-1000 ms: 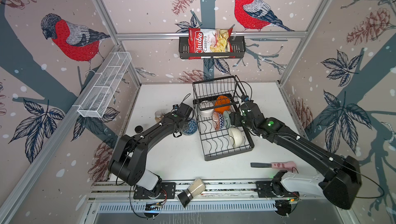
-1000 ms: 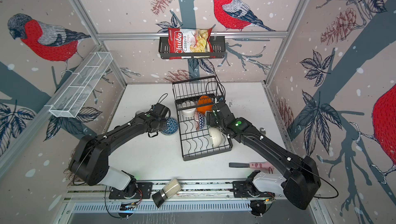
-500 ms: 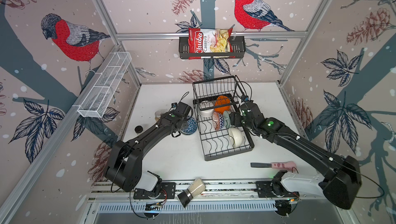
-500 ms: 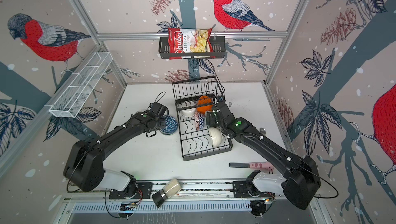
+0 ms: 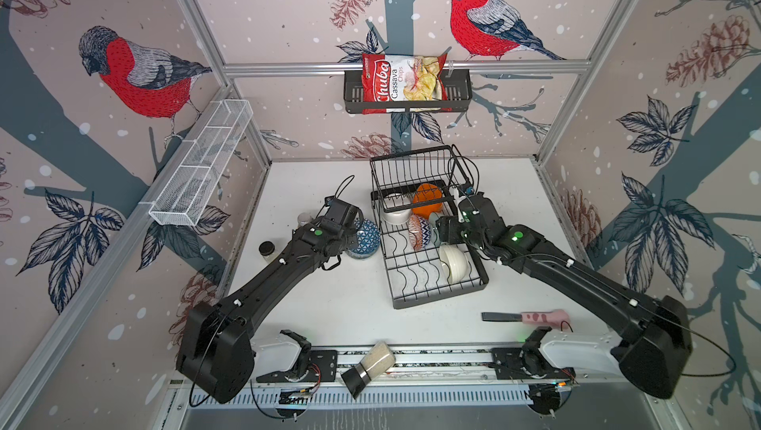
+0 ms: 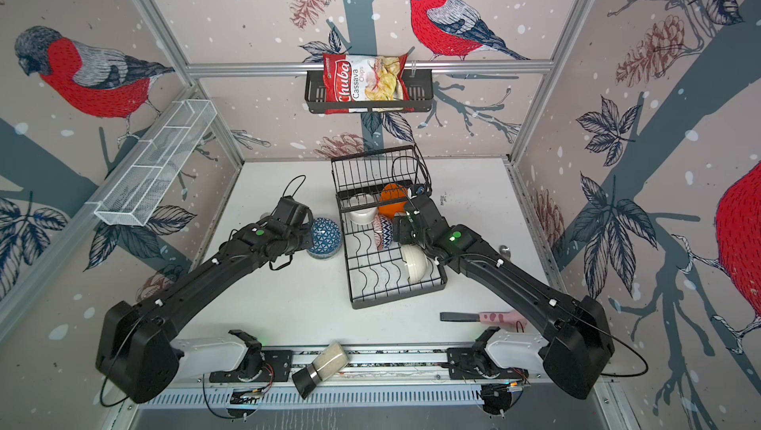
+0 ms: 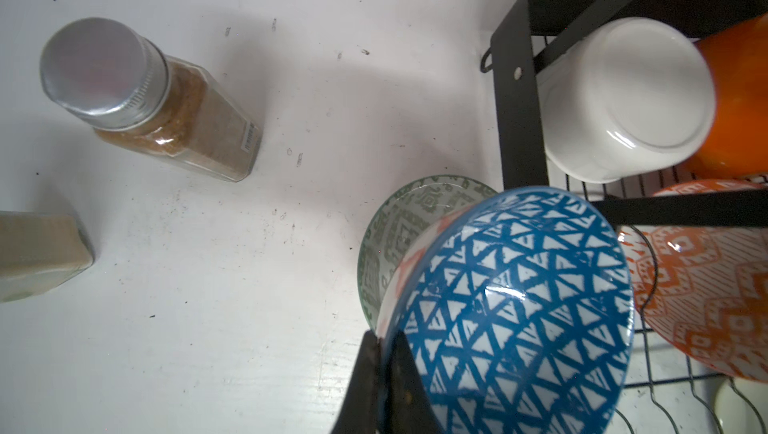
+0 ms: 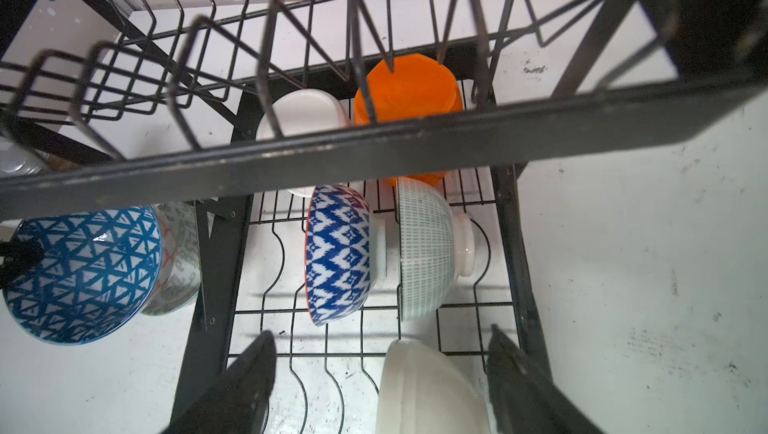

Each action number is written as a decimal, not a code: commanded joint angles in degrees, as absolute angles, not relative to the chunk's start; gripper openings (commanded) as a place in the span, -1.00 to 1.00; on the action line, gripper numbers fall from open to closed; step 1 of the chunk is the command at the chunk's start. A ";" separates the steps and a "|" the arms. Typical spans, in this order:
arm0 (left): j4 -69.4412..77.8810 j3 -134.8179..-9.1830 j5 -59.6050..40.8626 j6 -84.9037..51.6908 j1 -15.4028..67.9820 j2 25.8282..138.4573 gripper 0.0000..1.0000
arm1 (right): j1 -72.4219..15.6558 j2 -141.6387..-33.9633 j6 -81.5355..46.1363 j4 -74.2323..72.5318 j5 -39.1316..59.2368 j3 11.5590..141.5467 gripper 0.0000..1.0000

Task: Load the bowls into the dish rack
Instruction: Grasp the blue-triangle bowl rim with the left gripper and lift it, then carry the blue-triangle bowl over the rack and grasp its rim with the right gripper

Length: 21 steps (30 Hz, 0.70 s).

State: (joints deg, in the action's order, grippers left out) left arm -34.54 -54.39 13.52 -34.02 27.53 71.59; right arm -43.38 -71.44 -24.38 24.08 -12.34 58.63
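Currently entered under loading; step judged as carrying 1 bowl across to the rack.

- Found the left gripper (image 7: 384, 349) pinched shut on the rim of the blue triangle-patterned bowl (image 7: 519, 307). Logged that bowl tilted on edge, just beside the left side of the dish rack (image 5: 440, 296) and outside it.
- Noted the green-patterned bowl (image 7: 395, 228) on the table directly behind the blue one; could not tell whether touching.
- Counted 5 bowls inside the rack:
  - rear white bowl (image 7: 623, 95) and orange bowl (image 8: 407, 87) under the raised tier;
  - blue zigzag bowl (image 8: 338, 253) and pale dashed bowl (image 8: 424, 253) standing on edge in the dividers;
  - front white bowl (image 8: 428, 386) nearer the front.
- Found the right gripper (image 8: 382, 338) spread wide, holding nothing, hovering above the front white bowl.
- Judged 2 bowls left to load.
- Judged the next move as needing a lift over the rack's side rail. Judged it then to need a lowering on edge into a free divider slot left of the zigzag bowl, clear of the right arm.
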 commanded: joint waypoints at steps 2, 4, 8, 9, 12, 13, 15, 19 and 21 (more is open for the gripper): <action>-32.42 -53.50 10.89 -31.85 27.33 68.37 -1.00 | -43.76 -71.54 -24.09 22.60 -9.79 59.33 0.53; -32.45 -52.90 10.23 -31.10 27.35 66.42 -1.00 | -44.02 -72.62 -24.18 22.41 -9.11 59.46 0.49; -31.15 -51.79 6.82 -29.14 27.41 63.37 -1.00 | -45.02 -73.80 -24.20 22.49 -8.71 60.23 0.46; -30.66 -51.52 5.71 -28.91 27.41 62.75 -1.00 | -45.35 -74.18 -24.23 22.58 -8.81 60.58 0.45; -30.00 -50.86 3.64 -28.65 27.92 62.31 -1.00 | -46.67 -75.30 -24.52 22.76 -8.87 61.52 0.41; -29.98 -50.81 3.49 -28.58 28.31 62.39 -1.00 | -47.24 -75.78 -24.73 22.76 -8.90 61.93 0.40; -29.82 -50.55 3.43 -28.50 29.45 62.53 -1.00 | -48.58 -76.54 -25.07 22.63 -9.14 62.57 0.40; -29.25 -50.62 4.36 -28.59 33.23 63.36 -1.00 | -51.37 -78.64 -25.95 22.31 -9.88 63.84 0.38; -28.71 -50.62 4.35 -28.84 34.71 63.91 -1.00 | -52.45 -79.78 -26.51 22.19 -10.27 64.45 0.33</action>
State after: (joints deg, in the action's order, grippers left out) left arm -32.05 -50.57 4.36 -28.62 33.43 63.57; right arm -51.51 -78.83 -25.52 23.64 -9.15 63.55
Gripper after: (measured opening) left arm 0.076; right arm 0.669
